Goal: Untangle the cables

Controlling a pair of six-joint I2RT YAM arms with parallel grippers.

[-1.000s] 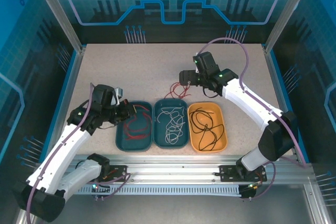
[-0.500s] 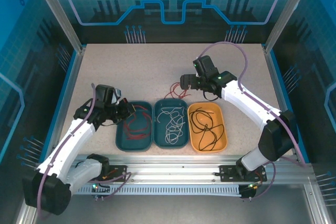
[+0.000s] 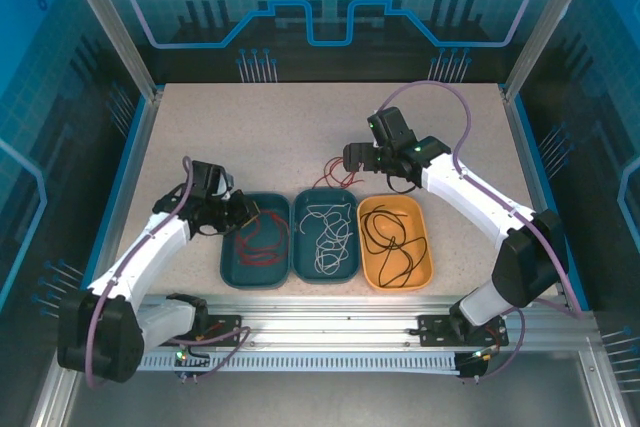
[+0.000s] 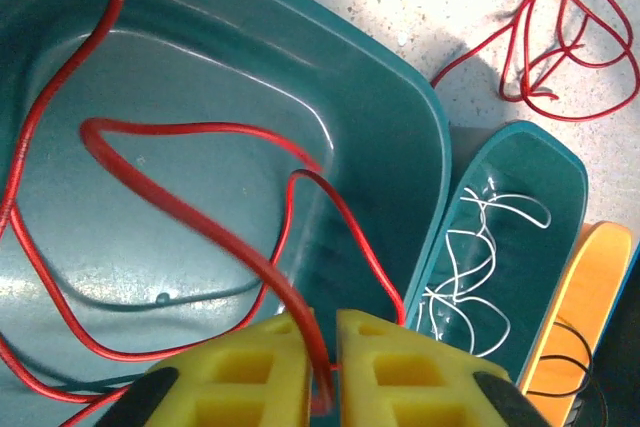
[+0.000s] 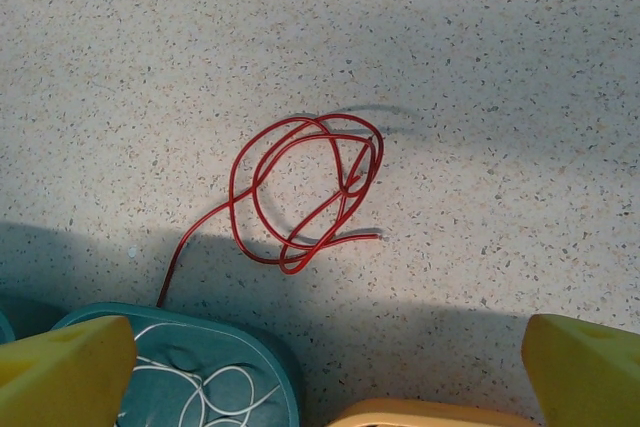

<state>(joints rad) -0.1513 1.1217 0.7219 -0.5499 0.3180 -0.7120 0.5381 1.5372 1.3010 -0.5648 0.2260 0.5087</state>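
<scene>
We note left arm (image 3: 140, 257) swings in; left gripper (image 4: 318, 335) holds place, jaws just opening around red cable (image 4: 200, 132) over left teal tray (image 4: 385, 97), deposit under way. Right gripper (image 3: 351, 158) steadies, jaws apart above loose red cable (image 5: 305, 192) on tabletop (image 5: 500, 67), likely last to sort.

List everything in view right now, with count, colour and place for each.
left tray: one, teal, left end of the row near the arm bases.
middle tray: one, teal, centre of the row.
right tray: one, orange, right end of the row.
red cables: count unclear, red, in the left tray.
white cables: several strands, white, in the middle tray.
black cables: tangled, count unclear, black, in the right tray.
loose red cable: one coil, red, on the table behind the middle tray.
table: one, speckled beige.
left gripper: yellow fingers, just opening around a red cable over the left tray.
right gripper: yellow fingers, open, above the loose red cable.
</scene>
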